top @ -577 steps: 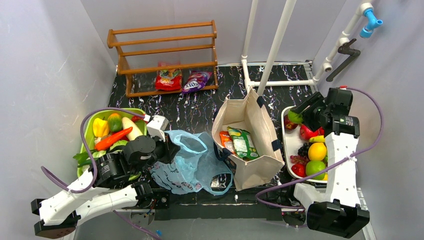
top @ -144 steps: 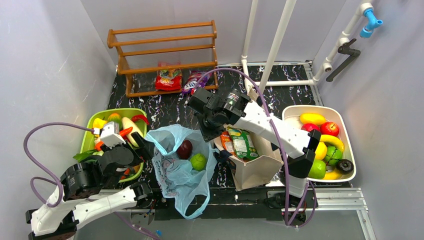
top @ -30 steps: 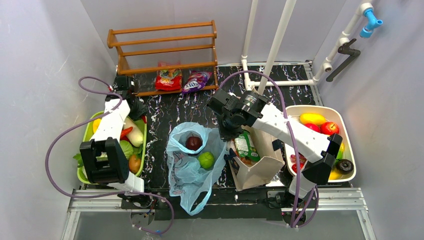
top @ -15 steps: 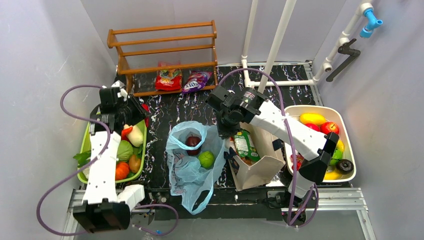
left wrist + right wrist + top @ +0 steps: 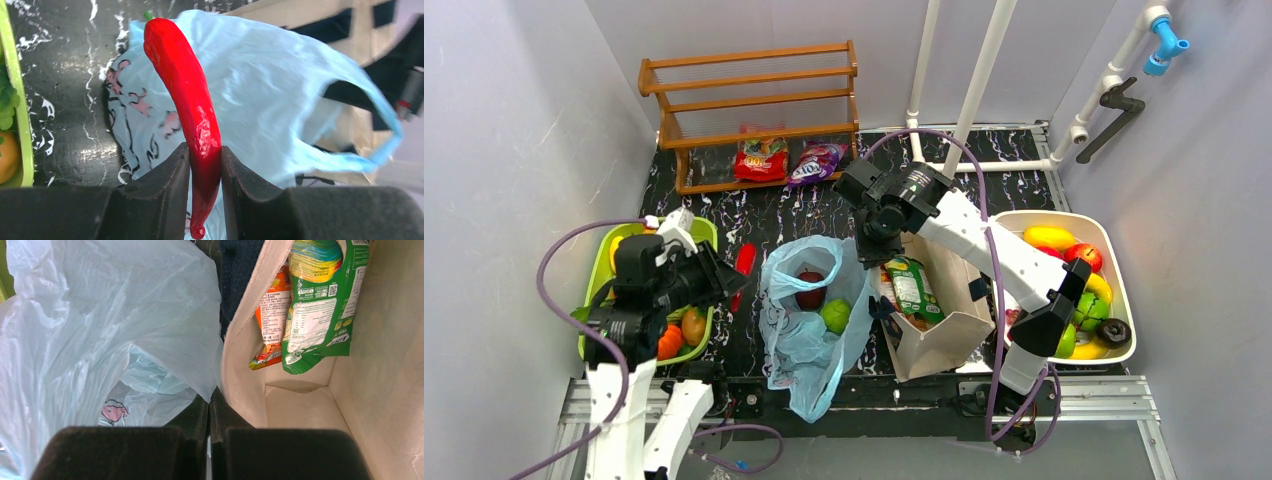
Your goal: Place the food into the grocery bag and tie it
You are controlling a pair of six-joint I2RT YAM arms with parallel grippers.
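Note:
My left gripper (image 5: 729,275) is shut on a long red pepper (image 5: 744,260) and holds it just left of the light-blue grocery bag (image 5: 804,345). In the left wrist view the red pepper (image 5: 187,95) stands up between the fingers of my left gripper (image 5: 205,160), with the grocery bag (image 5: 265,85) behind it. A dark red apple (image 5: 810,290) and a green round fruit (image 5: 835,315) lie inside the bag. My right gripper (image 5: 866,250) is shut on the bag's right rim; the pinch shows at the right gripper (image 5: 209,399), beside the grocery bag (image 5: 100,315). A green packet (image 5: 320,305) and an orange packet (image 5: 272,320) lie in the beige tote (image 5: 300,410).
A green basket (image 5: 702,230) of vegetables sits at the left, under my left arm. A white tray (image 5: 1124,290) of fruit is at the right. The beige tote (image 5: 949,335) stands right of the bag. A wooden rack (image 5: 749,110) with snack packets and white pipes (image 5: 977,90) stand at the back.
My left arm has swung from the back of the green basket toward the bag, carrying the red pepper. The right gripper has kept its hold on the bag's rim, shifting only slightly.

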